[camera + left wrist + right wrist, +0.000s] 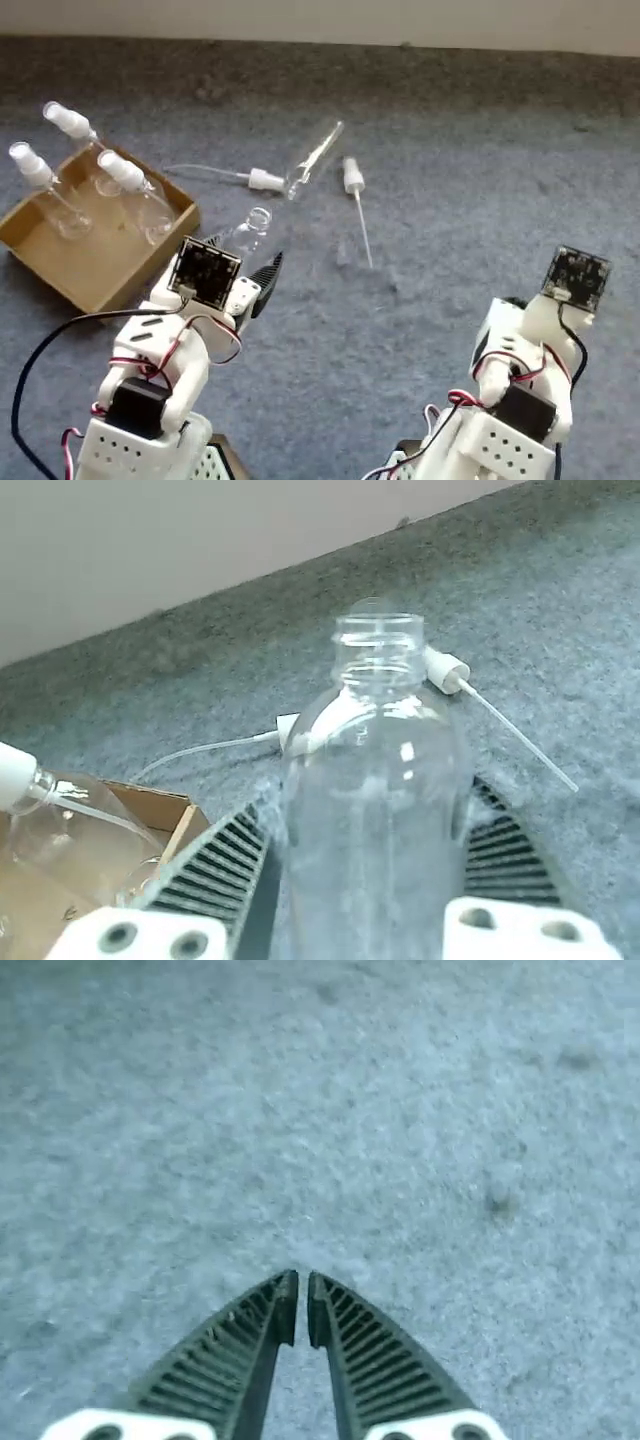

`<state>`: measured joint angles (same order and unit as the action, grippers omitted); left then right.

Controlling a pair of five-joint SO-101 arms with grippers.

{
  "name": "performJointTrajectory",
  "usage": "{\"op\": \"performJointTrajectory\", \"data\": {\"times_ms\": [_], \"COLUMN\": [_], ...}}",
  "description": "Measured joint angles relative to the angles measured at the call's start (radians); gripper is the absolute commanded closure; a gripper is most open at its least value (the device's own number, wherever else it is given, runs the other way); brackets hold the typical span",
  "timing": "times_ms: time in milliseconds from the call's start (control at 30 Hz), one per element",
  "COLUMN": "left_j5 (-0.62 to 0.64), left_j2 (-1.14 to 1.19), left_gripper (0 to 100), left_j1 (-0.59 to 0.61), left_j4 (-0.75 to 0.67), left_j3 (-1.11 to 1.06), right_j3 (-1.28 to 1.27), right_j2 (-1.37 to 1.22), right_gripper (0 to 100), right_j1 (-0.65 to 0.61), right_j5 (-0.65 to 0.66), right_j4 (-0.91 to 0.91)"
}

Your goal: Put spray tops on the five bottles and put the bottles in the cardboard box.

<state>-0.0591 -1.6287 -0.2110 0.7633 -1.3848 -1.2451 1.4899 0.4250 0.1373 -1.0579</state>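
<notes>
High view: three capped bottles (120, 195) rest in the cardboard box (95, 275). Beside it, the left end effector (252, 255) holds an uncapped bottle (252, 222).

Left wrist view: the end effector is clamped on the bottle; a spray top (445, 670) lies beyond.

Right wrist view: the right end effector (302, 1300) is empty, fingers together, over the carpet (450, 1110).

Capping the fourth bottle seems in hand. Next, the right arm likely must fetch a spray top.

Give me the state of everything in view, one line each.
cardboard box: open, three capped bottles inside
held bottle: uncapped, gripped by the left arm
loose bottle: uncapped, lying on carpet
spray tops: two, loose on carpet
left gripper: shut on held bottle
right gripper: jaws shut, empty
</notes>
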Motion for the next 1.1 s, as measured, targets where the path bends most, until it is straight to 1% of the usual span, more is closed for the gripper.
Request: {"op": "performJointTrajectory", "data": {"times_ms": [167, 267, 400, 733, 900, 1100], "left_j5": [0.055, 0.066, 0.068, 0.068, 0.068, 0.068], "left_j2": [-0.069, -0.115, -0.172, -0.181, -0.181, -0.181], "left_gripper": [92, 92, 92, 92, 92, 92], "left_j1": [-0.003, -0.003, -0.005, 0.0, 0.075, 0.13], "left_j4": [-0.097, -0.115, -0.118, -0.118, -0.12, -0.12], "left_j3": [-0.114, -0.155, -0.187, -0.203, -0.203, -0.233], "right_j3": [0.14, 0.19, 0.272, 0.594, 0.81, 1.168], "right_j2": [0.003, 0.002, -0.117, -0.694, -1.017, -1.401], "right_gripper": [98.1, 98.1, 98.1, 97.6, 97.5, 97.4], "right_j1": [-0.115, -0.167, -0.216, -0.43, -0.505, -0.586], "right_j5": [-0.025, -0.026, -0.026, -0.028, -0.028, -0.028], "right_j4": [-0.081, -0.083, -0.086, -0.086, -0.092, -0.249]}}
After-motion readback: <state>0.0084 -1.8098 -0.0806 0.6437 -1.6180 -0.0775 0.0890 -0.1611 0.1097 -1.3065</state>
